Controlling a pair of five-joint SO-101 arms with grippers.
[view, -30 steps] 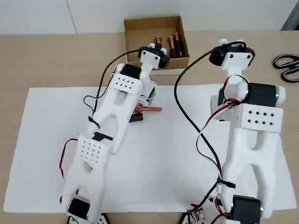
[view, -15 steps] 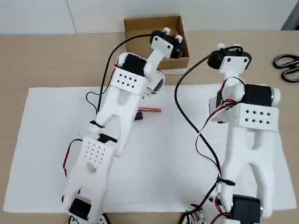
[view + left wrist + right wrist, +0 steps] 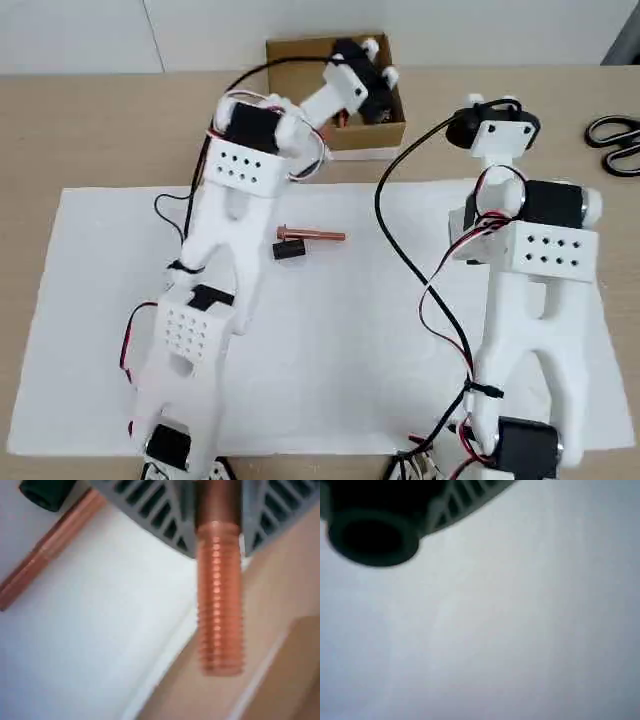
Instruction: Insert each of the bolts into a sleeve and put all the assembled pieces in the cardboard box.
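Item: bolt [image 3: 220, 595], carried in your left gripper [image 3: 362, 75], now near the cardboard box [image 3: 300, 55].
Detail: the left gripper is clamped on the bolt's upper shank with the bare thread hanging free, and you cannot see whether a sleeve sits on it. A second ago this gripper was already near the box; it has since moved only a little, so release into the box looks next. Uncovered behind it, a loose bolt [image 3: 312, 235] and loose sleeve [image 3: 289, 250] lie just beside each other, probably one pair left to assemble. Your right gripper [image 3: 445, 505] has stayed put by a black sleeve [image 3: 372, 540]; whether it grips this you cannot tell. Scissors [image 3: 615, 140] lie far right.
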